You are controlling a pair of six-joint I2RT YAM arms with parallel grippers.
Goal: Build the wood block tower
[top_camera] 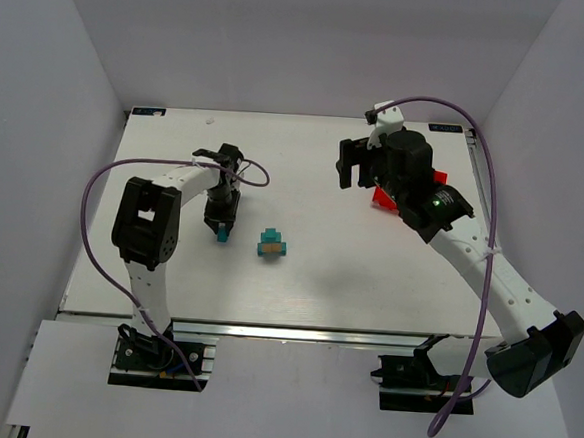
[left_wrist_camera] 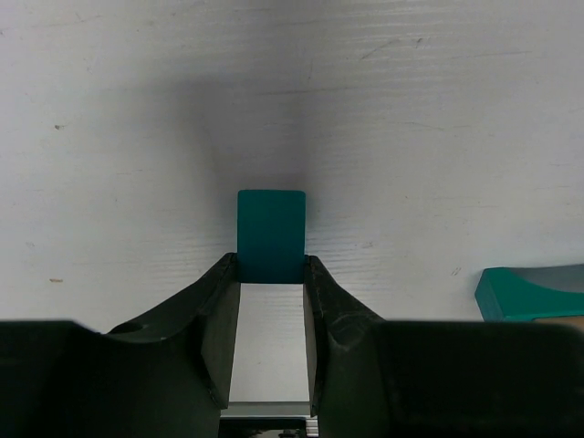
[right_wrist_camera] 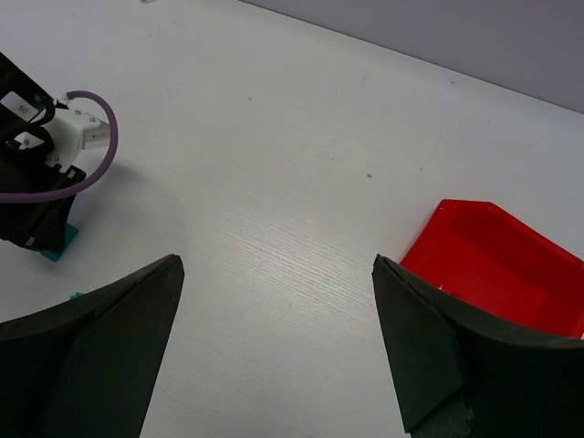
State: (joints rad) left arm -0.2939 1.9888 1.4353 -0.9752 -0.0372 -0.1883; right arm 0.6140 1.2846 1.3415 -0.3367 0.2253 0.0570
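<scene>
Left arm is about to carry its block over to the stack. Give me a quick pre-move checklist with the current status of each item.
1. Left gripper closed on the teal block: ok, the block is clamped at its tip.
2. Block square in the grip: ok, its edges run straight in the left wrist view.
3. Wood block tower standing: ok, tan piece showing among the teal ones.
4. Path from block to tower: ok, only bare table between them.
5. Right gripper out of the way: ok, open and off by the red bin.
6. Block lifted off the table: cannot tell.
</scene>
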